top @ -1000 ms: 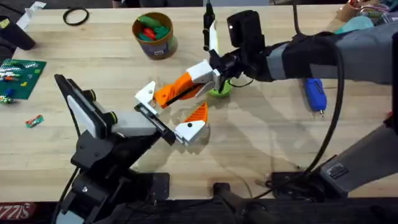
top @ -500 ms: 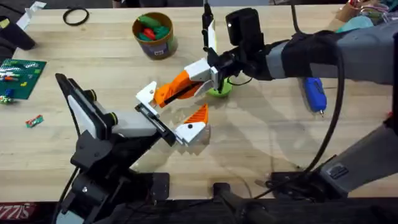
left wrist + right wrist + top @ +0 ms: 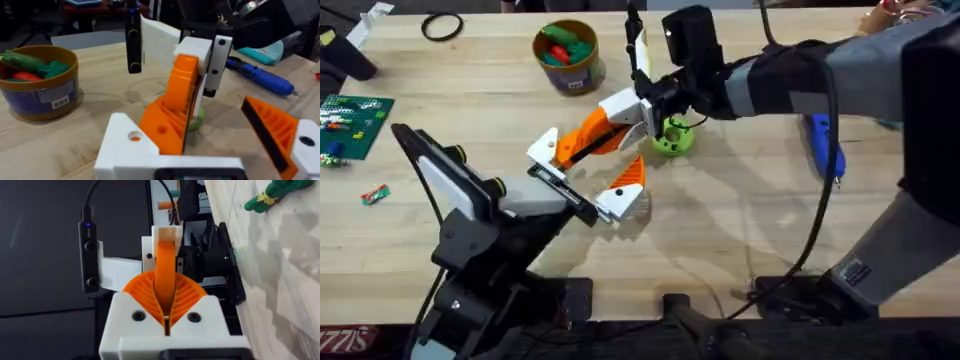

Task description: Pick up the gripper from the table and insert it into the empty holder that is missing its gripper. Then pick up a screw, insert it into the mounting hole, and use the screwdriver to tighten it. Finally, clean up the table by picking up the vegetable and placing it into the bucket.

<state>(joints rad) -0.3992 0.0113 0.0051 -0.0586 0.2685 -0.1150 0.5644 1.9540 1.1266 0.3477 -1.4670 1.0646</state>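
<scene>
The right gripper (image 3: pixel 642 108) is seen just above table centre in the overhead view, its fingers clamped on the orange part of the gripper (image 3: pixel 588 137), the long orange printed finger. This finger is held tilted, its white base block at 8 o'clock from the right gripper, touching or just above the holder (image 3: pixel 555 184), the white block with black rail at the tip of the left arm. Whether the base is seated on the rail cannot be told.

The left gripper (image 3: pixel 590 196) carries a single shorter orange-and-white wedge finger (image 3: pixel 623 192); with only one finger mounted, its open or closed state cannot be told.

A round green object with holes lies on the table just at 4 o'clock from the right gripper, partly hidden by it.

The yellow bucket (image 3: pixel 567 54) stands at 11 o'clock from the held finger, well apart, with red and green items inside. The blue screwdriver (image 3: pixel 823 148) lies at 3 o'clock, near the right forearm, its metal tip pointing toward the near table edge.
</scene>
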